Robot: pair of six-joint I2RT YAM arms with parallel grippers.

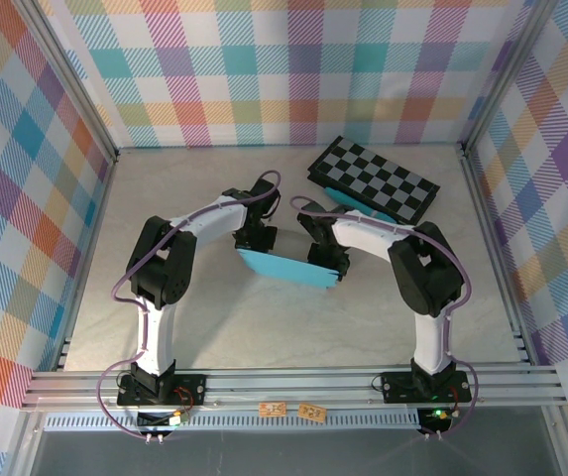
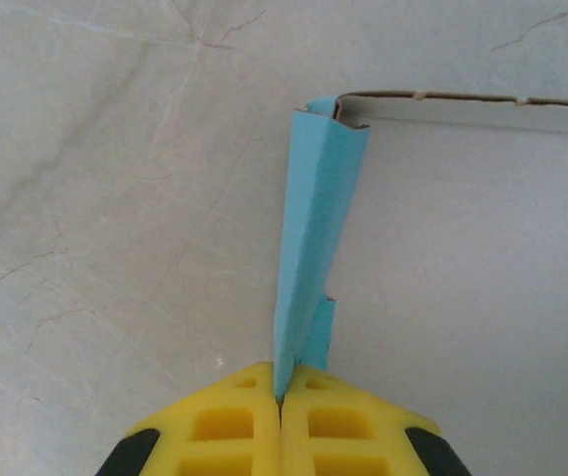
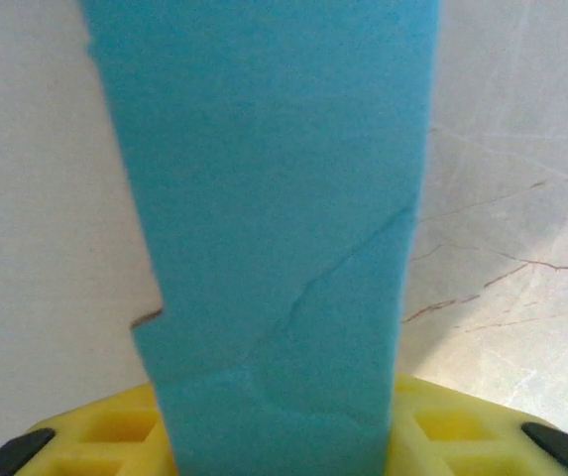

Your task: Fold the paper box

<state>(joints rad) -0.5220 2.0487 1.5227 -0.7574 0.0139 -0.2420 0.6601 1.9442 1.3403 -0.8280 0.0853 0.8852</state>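
The teal-blue paper box [image 1: 285, 266] lies partly folded in the middle of the table, between my two grippers. My left gripper [image 1: 257, 240] holds its left end. In the left wrist view the yellow fingers [image 2: 234, 426] are pressed together on the edge of an upright teal flap [image 2: 313, 228], with the grey-white inner side [image 2: 482, 258] to its right. My right gripper [image 1: 325, 262] is at the box's right end. In the right wrist view a wide teal flap [image 3: 274, 218] stands between its yellow fingers [image 3: 442, 426], which are apart on either side of it.
A black-and-grey checkerboard [image 1: 378, 178] lies at the back right, with a teal object [image 1: 346, 199] poking out beneath its near edge. Plaid walls enclose the table on three sides. A metal rail [image 1: 284, 385] runs along the front, with two small tags [image 1: 293, 409] below it.
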